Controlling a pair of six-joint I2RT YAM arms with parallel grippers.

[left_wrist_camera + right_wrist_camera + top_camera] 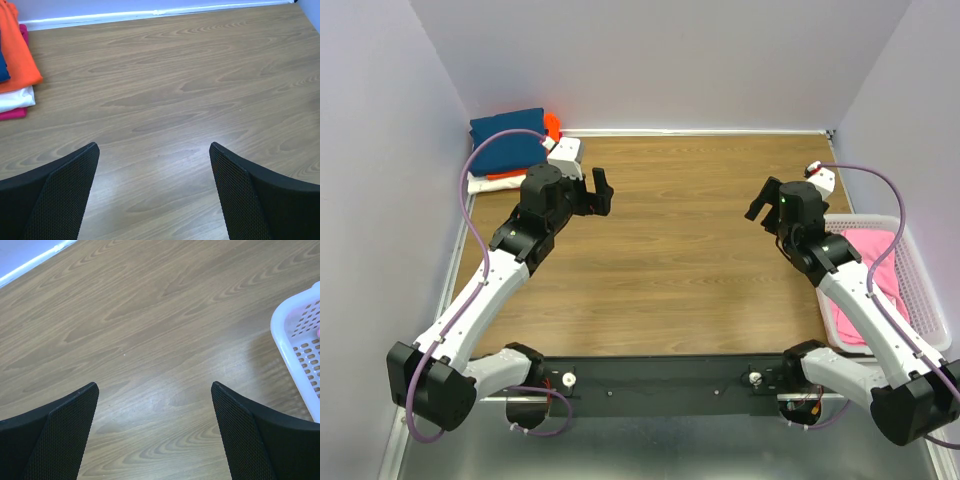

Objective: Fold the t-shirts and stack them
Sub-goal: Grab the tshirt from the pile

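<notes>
Folded t-shirts are stacked at the table's far left corner, a navy blue one point(508, 140) on top of orange point(552, 125) and white point(485, 183) ones. The left wrist view shows the stack's edge: orange point(17, 55), white point(17, 98) and red point(14, 114) layers. A pink t-shirt point(865, 270) lies bunched in the white basket point(920, 275) at the right. My left gripper point(592, 192) hovers open over bare wood, right of the stack. Left of the basket my right gripper point(767, 202) is also open and holds nothing.
The basket's corner point(300, 325) shows at the right edge of the right wrist view. Walls close the table in at the back and on both sides. Brown wood tabletop point(680, 230) lies between the two arms.
</notes>
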